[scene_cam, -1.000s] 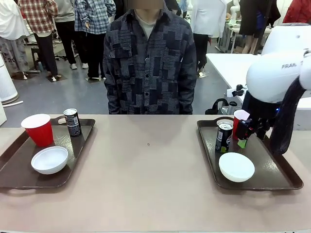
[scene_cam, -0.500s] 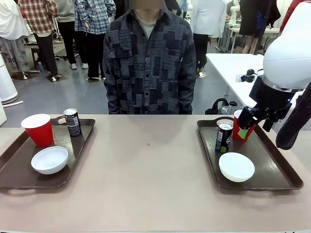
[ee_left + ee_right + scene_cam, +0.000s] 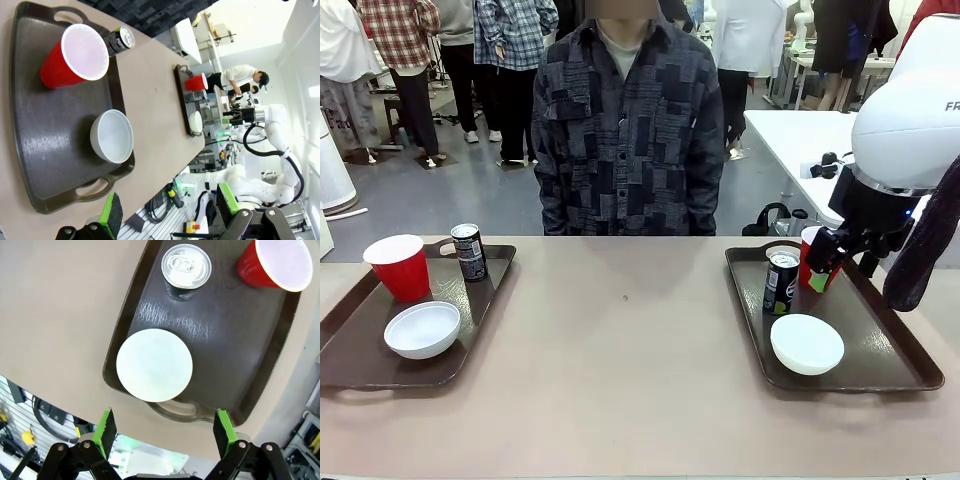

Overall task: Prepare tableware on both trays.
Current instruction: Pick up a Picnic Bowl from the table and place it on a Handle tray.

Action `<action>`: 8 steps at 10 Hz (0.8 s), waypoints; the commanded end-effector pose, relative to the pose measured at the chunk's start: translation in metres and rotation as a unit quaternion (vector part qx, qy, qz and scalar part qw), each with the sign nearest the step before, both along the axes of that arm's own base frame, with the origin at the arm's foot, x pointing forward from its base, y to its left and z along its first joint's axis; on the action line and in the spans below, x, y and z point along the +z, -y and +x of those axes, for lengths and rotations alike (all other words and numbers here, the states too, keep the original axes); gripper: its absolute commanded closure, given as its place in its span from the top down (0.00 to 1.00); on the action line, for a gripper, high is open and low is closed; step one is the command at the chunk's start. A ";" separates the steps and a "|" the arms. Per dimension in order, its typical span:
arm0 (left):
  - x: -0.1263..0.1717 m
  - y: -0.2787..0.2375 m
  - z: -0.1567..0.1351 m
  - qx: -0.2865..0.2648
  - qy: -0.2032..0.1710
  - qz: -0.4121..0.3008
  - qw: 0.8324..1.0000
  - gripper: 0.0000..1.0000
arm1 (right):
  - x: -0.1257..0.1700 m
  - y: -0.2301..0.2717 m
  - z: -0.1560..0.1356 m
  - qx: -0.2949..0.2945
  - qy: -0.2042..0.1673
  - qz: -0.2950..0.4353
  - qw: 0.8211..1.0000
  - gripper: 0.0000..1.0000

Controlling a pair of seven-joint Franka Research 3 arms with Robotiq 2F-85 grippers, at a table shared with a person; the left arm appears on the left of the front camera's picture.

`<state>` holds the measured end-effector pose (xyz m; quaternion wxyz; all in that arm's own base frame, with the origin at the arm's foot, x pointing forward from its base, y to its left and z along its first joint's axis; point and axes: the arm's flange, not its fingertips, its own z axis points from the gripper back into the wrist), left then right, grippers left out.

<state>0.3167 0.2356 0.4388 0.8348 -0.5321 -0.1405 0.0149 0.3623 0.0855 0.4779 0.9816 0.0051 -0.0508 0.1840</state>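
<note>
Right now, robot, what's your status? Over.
Right pincer open, above right tray, holding nothing. Left pincer open, empty. Each tray has cup, can, bowl. Nothing in the way.

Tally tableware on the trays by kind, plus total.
Cups: 2, left and right
Bowls: 2, left and right
Cans: 2, left and right
Trays: 2, left and right
Total: 8
</note>
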 end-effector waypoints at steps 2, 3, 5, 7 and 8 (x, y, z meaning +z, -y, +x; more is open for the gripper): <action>0.003 0.000 -0.002 0.001 0.004 -0.001 1.000 1.00 | 0.000 0.001 0.002 0.008 0.002 -0.006 1.000 1.00; 0.003 0.000 -0.002 0.001 0.004 -0.001 1.000 1.00 | 0.000 0.000 0.000 0.000 0.000 0.000 1.000 1.00; 0.003 0.000 -0.002 0.001 0.004 -0.001 1.000 1.00 | 0.038 0.046 -0.040 0.008 -0.005 0.119 0.993 1.00; 0.003 0.000 -0.002 0.001 0.004 -0.001 1.000 1.00 | 0.060 0.120 -0.047 -0.056 -0.047 0.262 0.962 1.00; 0.003 0.000 -0.002 0.001 0.004 -0.001 1.000 1.00 | 0.055 0.150 -0.051 -0.069 -0.060 0.306 0.948 1.00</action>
